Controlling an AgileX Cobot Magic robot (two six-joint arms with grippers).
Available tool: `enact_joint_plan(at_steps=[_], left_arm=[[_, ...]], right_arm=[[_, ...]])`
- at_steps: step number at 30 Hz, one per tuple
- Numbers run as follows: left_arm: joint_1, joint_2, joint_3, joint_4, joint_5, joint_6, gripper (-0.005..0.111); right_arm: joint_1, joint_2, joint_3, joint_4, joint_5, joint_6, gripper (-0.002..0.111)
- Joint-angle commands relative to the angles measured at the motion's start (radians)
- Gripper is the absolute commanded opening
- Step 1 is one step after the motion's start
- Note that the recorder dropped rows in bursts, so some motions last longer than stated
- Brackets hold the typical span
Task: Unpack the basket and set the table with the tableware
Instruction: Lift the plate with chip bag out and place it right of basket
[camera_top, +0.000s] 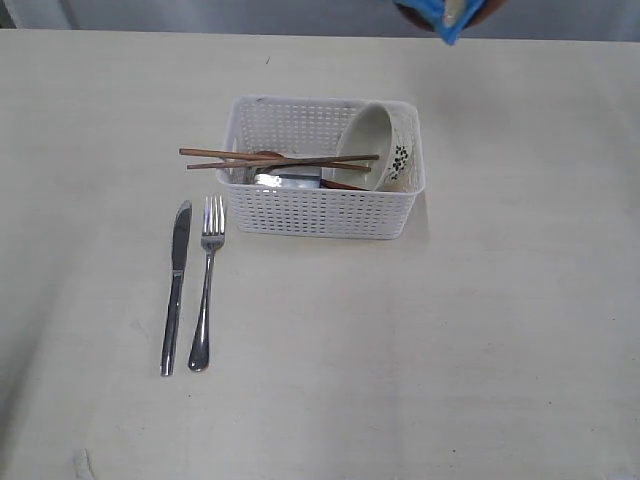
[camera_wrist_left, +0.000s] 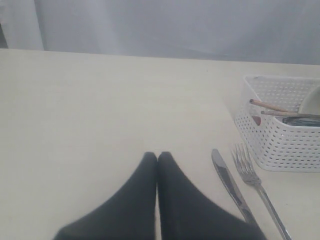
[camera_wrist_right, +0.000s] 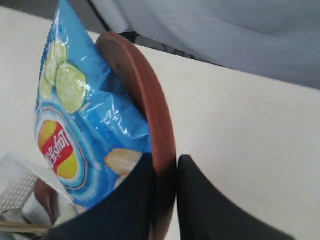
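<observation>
At mid-table (camera_top: 450, 350), in the exterior view: white basket (camera_top: 320, 212), with bowl (camera_top: 385, 148) tipped on its side at the right end, chopsticks (camera_top: 280, 158) laid across the rim, steel cup (camera_top: 290, 181) low beneath them. Just left of the basket, on the bare surface: knife (camera_top: 176, 290) and fork (camera_top: 206, 285), side by side, not touching. At that view's top edge, only a blue scrap of chips bag (camera_top: 445, 18) and bits of the brown plate's edge. Clear solely in the right wrist view: right gripper (camera_wrist_right: 165, 162) pinching the rim of the brown plate (camera_wrist_right: 145, 85), held on edge, bag lying against its face. In the left wrist view alone: left gripper (camera_wrist_left: 157, 157), fingers pressed together on nothing, over the table near the knife.
</observation>
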Motion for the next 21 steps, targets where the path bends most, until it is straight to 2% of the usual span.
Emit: enact_joint_plan(at_steps=[1, 3, 6, 9, 21], left_arm=[[-0.005, -0.004, 0.004, 0.001, -0.002, 0.003, 0.000], [-0.005, -0.004, 0.004, 0.001, -0.002, 0.003, 0.000], [-0.005, -0.004, 0.004, 0.001, -0.002, 0.003, 0.000], [-0.005, -0.004, 0.004, 0.001, -0.002, 0.003, 0.000], [-0.005, -0.004, 0.004, 0.001, -0.002, 0.003, 0.000]], right_arm=[[-0.135, 0.048, 0.062, 0.016, 0.004, 0.157, 0.000], [-0.188, 0.085, 0.171, 0.100, -0.011, 0.155, 0.000], [-0.205, 0.143, 0.255, 0.145, -0.014, 0.123, 0.000], [-0.193, 0.197, 0.263, 0.197, -0.012, 0.102, 0.000], [-0.185, 0.263, 0.263, 0.160, -0.075, 0.118, 0.000]])
